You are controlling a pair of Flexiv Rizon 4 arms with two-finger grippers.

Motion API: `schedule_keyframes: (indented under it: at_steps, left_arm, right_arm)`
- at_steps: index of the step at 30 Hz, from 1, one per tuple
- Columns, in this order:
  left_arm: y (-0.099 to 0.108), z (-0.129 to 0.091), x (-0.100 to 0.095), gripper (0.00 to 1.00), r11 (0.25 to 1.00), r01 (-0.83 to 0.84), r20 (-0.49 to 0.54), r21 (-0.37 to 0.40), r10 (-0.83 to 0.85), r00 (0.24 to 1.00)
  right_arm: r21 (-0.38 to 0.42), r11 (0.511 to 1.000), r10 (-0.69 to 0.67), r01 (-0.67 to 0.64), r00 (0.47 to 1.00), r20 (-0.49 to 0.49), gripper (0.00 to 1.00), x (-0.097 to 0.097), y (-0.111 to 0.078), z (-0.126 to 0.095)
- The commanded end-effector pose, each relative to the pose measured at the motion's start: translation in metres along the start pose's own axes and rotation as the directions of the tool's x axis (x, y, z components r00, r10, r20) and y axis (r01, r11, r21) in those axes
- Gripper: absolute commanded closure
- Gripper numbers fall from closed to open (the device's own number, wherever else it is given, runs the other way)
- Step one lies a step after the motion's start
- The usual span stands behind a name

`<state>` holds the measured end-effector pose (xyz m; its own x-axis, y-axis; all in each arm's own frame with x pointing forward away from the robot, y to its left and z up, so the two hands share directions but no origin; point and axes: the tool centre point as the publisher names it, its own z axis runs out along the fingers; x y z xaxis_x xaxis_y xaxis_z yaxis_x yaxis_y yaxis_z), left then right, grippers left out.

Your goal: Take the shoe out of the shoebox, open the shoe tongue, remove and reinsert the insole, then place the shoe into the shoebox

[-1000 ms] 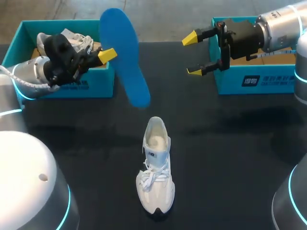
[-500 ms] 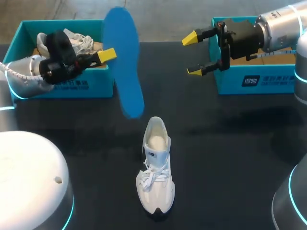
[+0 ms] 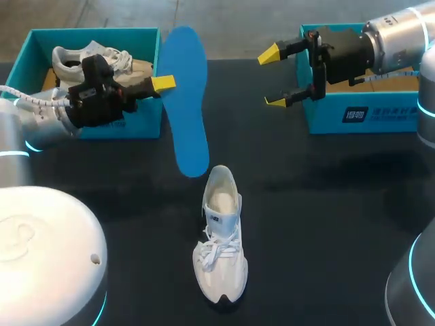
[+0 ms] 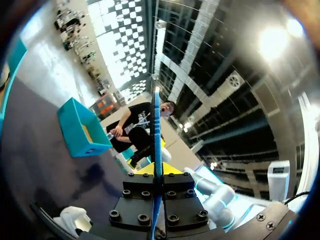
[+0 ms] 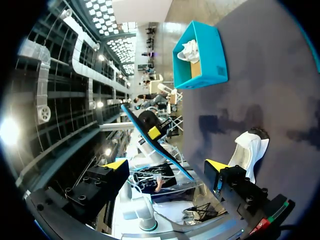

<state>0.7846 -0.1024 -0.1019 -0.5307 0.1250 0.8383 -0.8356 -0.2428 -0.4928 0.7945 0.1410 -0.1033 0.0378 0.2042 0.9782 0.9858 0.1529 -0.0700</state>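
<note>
1. Left arm (image 3: 34, 122): comes in from the left, crosses in front of the left shoebox (image 3: 146, 119), wrist turned to the right.
2. Left gripper (image 3: 163, 83): pinches the left edge of the insole (image 3: 187, 102). Shows only one yellow tip from above. In the left wrist view, closes on the blue sheet (image 4: 157, 125) edge-on, apparently from both sides.
3. Insole: blue, held in the air with its broad face up to the head camera. Runs long axis far to near, slightly tilted. Ends at the near side just beyond the heel of the shoe (image 3: 221, 234), apart from it. Appears in the right wrist view as a slanted blue blade (image 5: 155, 145) ahead of the spread fingers.
4. Shoe: white, laced, upright on its sole on the table (image 3: 326, 204) near the middle, heel far, toe near. Outside both boxes.
5. Right arm (image 3: 397, 37): comes in from the far right, level above the right shoebox (image 3: 387, 115), wrist pointing left.
6. Right gripper (image 3: 275, 78): fingers spread wide, nothing between them, well right of the insole. Same spread seen in its own wrist view (image 5: 166, 165).
7. Left shoebox: teal, far left, holds a second shoe (image 3: 75, 58), pale.
8. Right shoebox: teal, far right, contents mostly hidden by the arm.
</note>
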Motion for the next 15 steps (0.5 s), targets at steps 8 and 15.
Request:
schedule_keyframes:
  at_steps: [8, 15]
  left_arm:
    - [0.009, 0.003, -0.006, 1.0, 0.977, 0.215, 0.084, 0.002, -0.215, 0.973]
    - [0.008, 0.001, -0.018, 1.0, 0.957, 0.289, 0.098, 0.035, -0.291, 0.952]
  right_arm:
    - [-0.001, 1.0, 0.001, -0.001, 1.0, 0.004, 0.0, 0.0, -0.001, 0.0]
    - [-0.001, 1.0, 0.001, -0.001, 1.0, 0.004, 0.0, 0.0, -0.001, 0.0]
